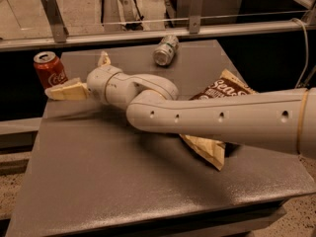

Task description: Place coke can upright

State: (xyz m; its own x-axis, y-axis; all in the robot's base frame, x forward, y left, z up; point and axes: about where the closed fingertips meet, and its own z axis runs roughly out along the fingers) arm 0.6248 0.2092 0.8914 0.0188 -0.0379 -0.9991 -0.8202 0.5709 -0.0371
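Red aluminium is seen upright at the far-left corner of the table [123,181]: the coke can [49,69], right by the edge. The gripper [78,76] is held just beside it, spread wide with nothing grasped, and one finger [66,90] is close to the can's base. The can could be knocked off the edge by a sideways nudge. Open room is left toward the near side.

The pincer [76,75] by the coke can [49,69] partly hides its base.

Red coke can [49,70] upright (beside pincer [76,76]).
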